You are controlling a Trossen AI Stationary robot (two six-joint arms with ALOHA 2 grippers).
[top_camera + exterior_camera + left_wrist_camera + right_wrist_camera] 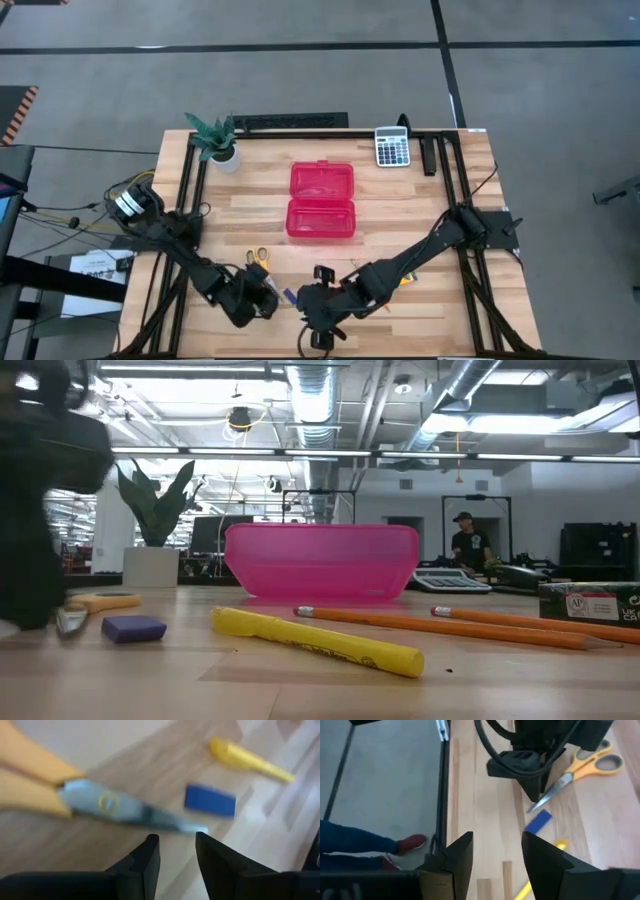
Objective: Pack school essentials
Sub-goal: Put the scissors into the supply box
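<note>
Scissors (75, 802), eraser (210, 801), yellow stick (315, 641), both pencils (430, 623) and the crayon box (590, 602) are all lying on the near desk (400, 210), so nothing's sitting in the open pink case (321, 200) yet. Left claw (177, 849) is hovering released over the scissor blades; right claw (497, 851) is waiting released nearby.

You get one legible mark only: "AP" seal on crayon box (590, 601), low view. Adjoining box lettering cut off at edge, unreadable. Print on yellow marker (318, 641) too faint. Calculator (392, 147) keys illegible.
</note>
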